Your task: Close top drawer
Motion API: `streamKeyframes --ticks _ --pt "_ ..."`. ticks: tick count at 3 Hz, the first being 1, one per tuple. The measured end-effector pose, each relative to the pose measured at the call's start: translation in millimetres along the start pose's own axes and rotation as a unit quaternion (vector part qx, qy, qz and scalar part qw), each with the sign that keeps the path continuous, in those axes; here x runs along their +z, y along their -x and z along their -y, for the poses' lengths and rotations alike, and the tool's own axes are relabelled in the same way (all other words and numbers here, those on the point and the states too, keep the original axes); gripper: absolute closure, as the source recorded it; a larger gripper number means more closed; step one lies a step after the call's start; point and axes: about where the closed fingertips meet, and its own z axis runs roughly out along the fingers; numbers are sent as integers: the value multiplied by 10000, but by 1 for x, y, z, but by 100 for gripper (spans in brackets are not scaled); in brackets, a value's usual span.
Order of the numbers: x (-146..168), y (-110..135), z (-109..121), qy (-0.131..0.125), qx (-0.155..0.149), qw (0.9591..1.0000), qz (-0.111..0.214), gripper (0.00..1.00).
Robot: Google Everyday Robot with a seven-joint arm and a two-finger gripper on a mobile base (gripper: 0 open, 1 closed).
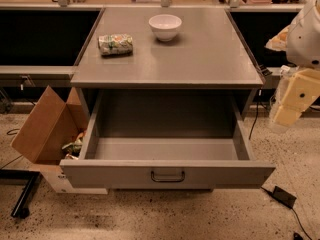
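Observation:
The top drawer (pixel 167 174) is a wide grey drawer pulled far out from under the grey counter top (pixel 167 59). Its deep box is empty. Its flat front panel faces me with a small dark bar handle (pixel 168 176) in the middle. My gripper (pixel 290 101) hangs at the right edge of the view, pale yellow, higher than the drawer, off to its right and apart from it, touching nothing.
A white bowl (pixel 165 26) and a can lying on its side sit on the counter top. An open cardboard box (pixel 45 126) with scraps stands on the floor left of the drawer. A small black device (pixel 283 196) and cables lie on the floor at the right.

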Motion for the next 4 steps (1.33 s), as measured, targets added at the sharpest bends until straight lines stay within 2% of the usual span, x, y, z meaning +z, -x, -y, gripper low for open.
streamKeyframes --ticks 1,2,3,4 --pt "0 0 0 0 0 10000 0 0" --pt "40 -2 -23 517 -249 9981 222 0" --pt "78 -3 -49 1023 -612 9921 397 0" --pt "117 -12 -74 1324 -845 9864 479 0"
